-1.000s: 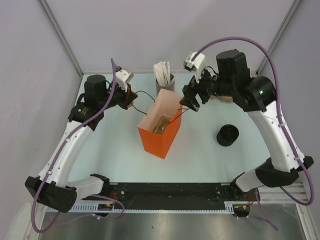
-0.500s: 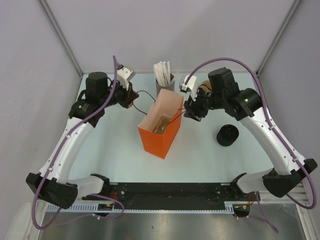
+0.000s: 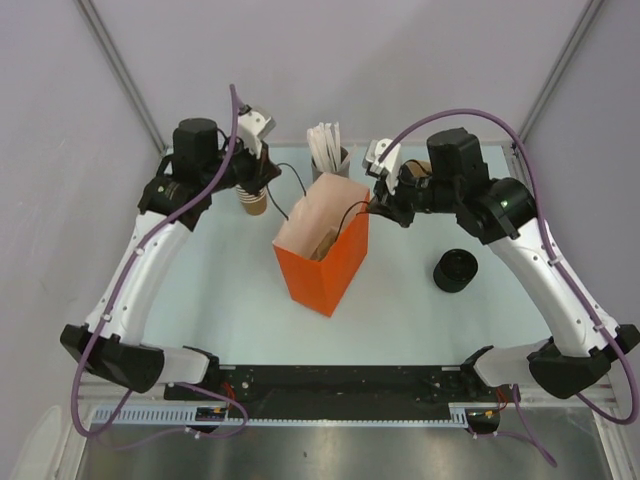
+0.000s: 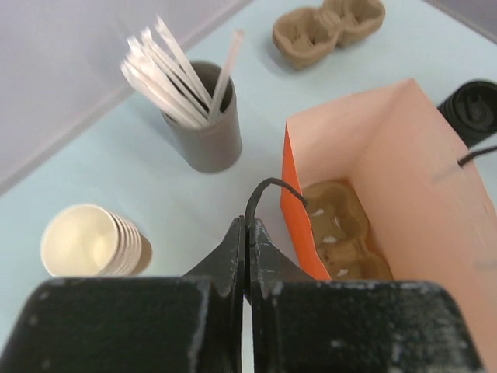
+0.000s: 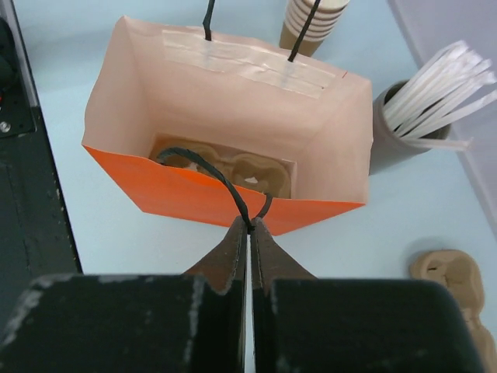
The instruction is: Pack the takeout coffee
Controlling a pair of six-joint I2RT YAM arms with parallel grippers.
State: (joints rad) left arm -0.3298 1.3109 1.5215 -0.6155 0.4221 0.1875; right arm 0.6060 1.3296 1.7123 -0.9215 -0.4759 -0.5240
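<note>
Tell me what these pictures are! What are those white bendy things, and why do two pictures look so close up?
Those are two robot arms bolted to a table. The big picture looks down from above. The other two come from little cameras on each arm's wrist, so you see that arm's own black fingers up close.

On the table stands an orange paper bag with a cardboard cup tray inside. Around it are a grey cup of white sticks, a stack of brown cups, a round black thing that is probably lids, and a spare cardboard tray.

The left gripper is shut on one cord handle of the bag. The right gripper is shut on the other handle. The bag's mouth stands open between them.
</note>
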